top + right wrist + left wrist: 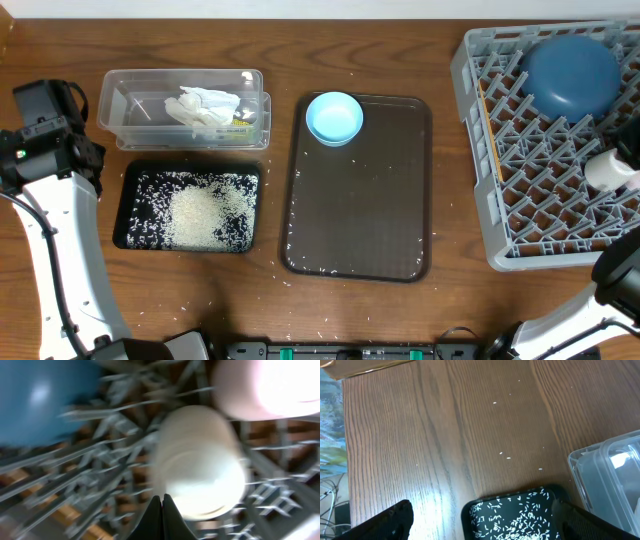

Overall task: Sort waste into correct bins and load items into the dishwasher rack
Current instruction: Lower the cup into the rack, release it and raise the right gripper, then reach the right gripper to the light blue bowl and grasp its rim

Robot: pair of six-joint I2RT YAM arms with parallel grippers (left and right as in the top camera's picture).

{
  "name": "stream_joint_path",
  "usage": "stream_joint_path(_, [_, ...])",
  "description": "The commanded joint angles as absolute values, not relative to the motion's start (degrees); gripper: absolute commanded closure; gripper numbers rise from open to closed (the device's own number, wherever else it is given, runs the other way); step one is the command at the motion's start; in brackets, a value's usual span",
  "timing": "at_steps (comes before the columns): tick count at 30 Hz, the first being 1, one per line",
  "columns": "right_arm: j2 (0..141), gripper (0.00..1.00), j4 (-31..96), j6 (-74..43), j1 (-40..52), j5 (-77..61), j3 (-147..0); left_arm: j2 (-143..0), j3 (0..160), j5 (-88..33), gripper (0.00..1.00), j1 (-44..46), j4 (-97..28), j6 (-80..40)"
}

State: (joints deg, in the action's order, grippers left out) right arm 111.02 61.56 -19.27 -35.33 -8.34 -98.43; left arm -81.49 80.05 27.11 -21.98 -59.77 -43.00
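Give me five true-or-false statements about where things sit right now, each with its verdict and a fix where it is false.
1. The light-blue bowl sits on the brown serving tray. True.
2. The napkin lies in the black tray. False: it lies in the clear tub; the black tray holds rice.
3. The dark-blue dish is in the dishwasher rack. True.
4. The left gripper is shut. False: it is open, fingers wide apart, with nothing between them.
5. The brown serving tray carries no rice. False: loose grains lie scattered on it, mostly near its edges.
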Motion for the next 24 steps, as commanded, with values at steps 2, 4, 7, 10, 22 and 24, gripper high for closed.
stream_joint_path(2, [102.3,0.96,60.8,-14.7,-33.5,-25.6,-98.5,-81.7,80.2,27.4,0.09,-22.2,-60.0,-42.2])
stream_joint_path(4, [99.6,0.9,60.1,-14.2,-31.6,-29.6,-98.5,-81.7,80.2,27.4,0.09,-22.2,-60.0,-42.2])
stream_joint_path(7, [96.4,0.71,58.7,-14.0,-26.2,-30.1,-98.5,-81.7,80.2,27.4,0.09,-22.2,-60.0,-42.2])
stream_joint_path(10, [95.2,0.51,56.9,-13.6,-17.5,-26.7,-98.6,-81.7,80.2,27.4,0.09,-22.2,-60.0,-42.2])
stream_joint_path(22, [113.0,0.01,62.7,-7.5,19.4,-6.4,-110.2,-81.7,80.2,27.4,0.09,-22.2,-60.0,-42.2])
stream_joint_path(24, [119.5,0.03,67.2,-6.7,22.7,-2.7,-117.3,-81.7,80.2,27.4,0.09,-22.2,-60.0,-42.2])
